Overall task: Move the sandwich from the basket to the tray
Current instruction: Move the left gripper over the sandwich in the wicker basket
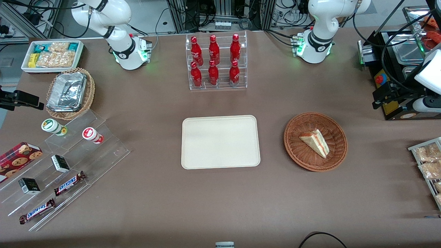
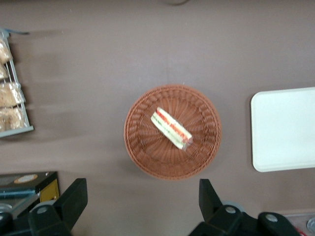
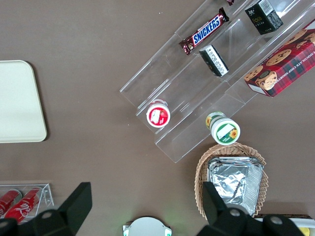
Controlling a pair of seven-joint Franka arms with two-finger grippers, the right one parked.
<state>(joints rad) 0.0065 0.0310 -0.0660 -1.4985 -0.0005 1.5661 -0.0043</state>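
1. Readable writing: two bars marked "SNICKERS" lie on the clear stepped stand toward the parked arm's end of the table; beside them sits a red cookie box whose print is too small to read.
2. The sandwich lies in the basket, cut side showing red and green layers.
3. The gripper hangs high above the table near the basket, fingers spread wide, holding nothing.
4. The tray lies beside the basket, apart from it, with bare brown cloth between them.
5. A clear rack of red bottles stands farther from the front camera than the tray, well apart from it.
6. A wire rack of snack packets sits at the working arm's table edge, apart from the basket.
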